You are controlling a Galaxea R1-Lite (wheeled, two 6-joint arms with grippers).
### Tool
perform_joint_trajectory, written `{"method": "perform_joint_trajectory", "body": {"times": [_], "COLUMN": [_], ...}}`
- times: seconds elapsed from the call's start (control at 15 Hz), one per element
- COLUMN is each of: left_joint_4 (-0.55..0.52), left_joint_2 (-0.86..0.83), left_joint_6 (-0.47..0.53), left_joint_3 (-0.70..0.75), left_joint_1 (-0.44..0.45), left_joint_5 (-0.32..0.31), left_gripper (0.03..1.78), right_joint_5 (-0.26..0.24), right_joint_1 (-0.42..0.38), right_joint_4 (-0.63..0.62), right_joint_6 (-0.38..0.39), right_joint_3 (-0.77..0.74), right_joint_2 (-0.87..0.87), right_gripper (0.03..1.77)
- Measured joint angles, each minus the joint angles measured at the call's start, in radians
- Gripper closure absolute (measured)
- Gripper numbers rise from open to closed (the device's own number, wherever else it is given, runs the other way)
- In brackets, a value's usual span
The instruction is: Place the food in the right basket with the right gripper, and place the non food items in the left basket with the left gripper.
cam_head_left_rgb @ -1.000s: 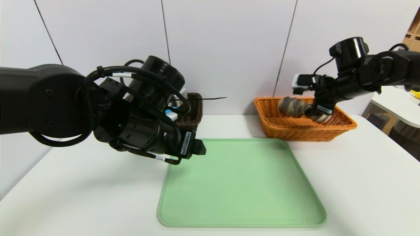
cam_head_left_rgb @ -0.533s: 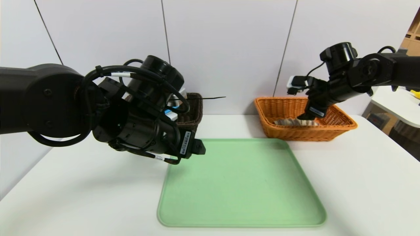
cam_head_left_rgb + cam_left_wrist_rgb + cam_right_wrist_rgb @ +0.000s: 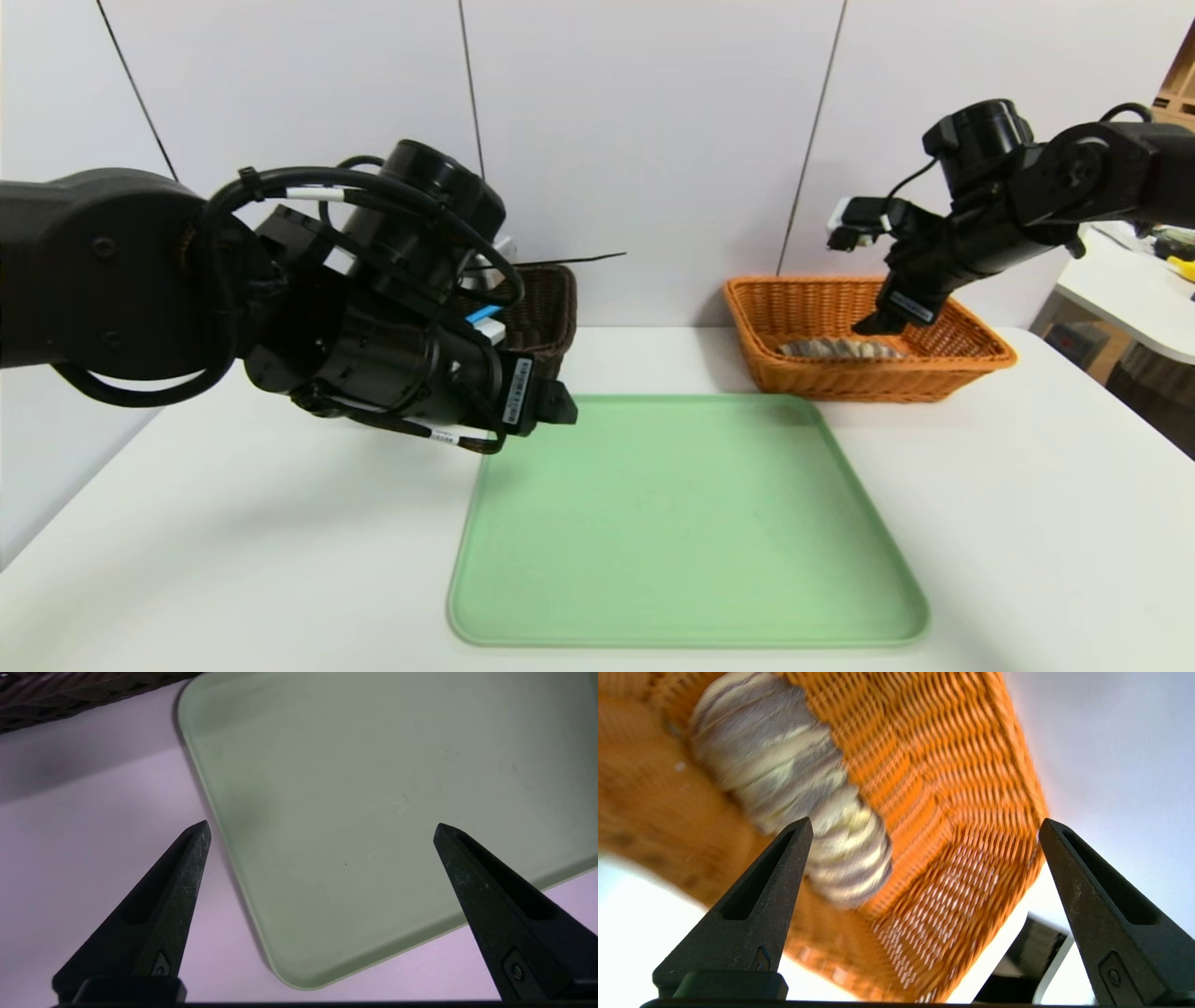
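Bread loaf (image 3: 840,348) dropped from my right gripper (image 3: 924,826) a second ago, now lying on floor of orange basket (image 3: 971,359); food step judged done

Right gripper jaws wide, empty, lifted just above loaf, pointing down-forward over basket

Left gripper (image 3: 322,826) jaws wide, empty, hovering over left side of green tray (image 3: 686,523), dark basket (image 3: 551,313) behind it; tray bare, so I judge sorting complete
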Motion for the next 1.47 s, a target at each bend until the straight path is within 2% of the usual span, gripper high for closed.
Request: {"method": "perform_joint_trajectory", "body": {"times": [0.13,0.4,0.6,0.73,1.07,1.27,1.47], "left_joint_4": [0.0,0.011,0.059,0.117,0.168,0.162,0.128], "left_joint_2": [-0.029,-0.153,-0.266,-0.345,-0.543,-0.666,-0.781], "left_joint_6": [-0.004,-0.01,-0.011,-0.009,0.003,0.028,0.047], "left_joint_3": [-0.002,-0.003,0.003,0.012,0.145,0.264,0.398], "left_joint_1": [0.017,0.054,0.071,0.08,0.118,0.172,0.228], "left_joint_5": [-0.002,-0.006,-0.001,0.016,0.152,0.162,0.158], "left_gripper": [0.12,0.12,0.12,0.12,0.12,0.12,0.12], "right_joint_5": [0.0,0.004,0.008,0.007,-0.002,-0.005,-0.007], "right_joint_1": [0.0,0.0,0.006,0.01,0.003,-0.005,-0.008], "right_joint_4": [0.049,0.163,0.267,0.322,0.333,0.327,0.327], "right_joint_6": [0.079,0.311,0.491,0.583,0.73,0.833,0.859], "right_joint_3": [-0.001,0.001,0.018,0.064,0.357,0.497,0.624], "right_joint_2": [-0.043,-0.166,-0.293,-0.397,-0.708,-0.894,-1.067], "right_gripper": [0.11,0.11,0.11,0.11,0.11,0.11,0.1]}}
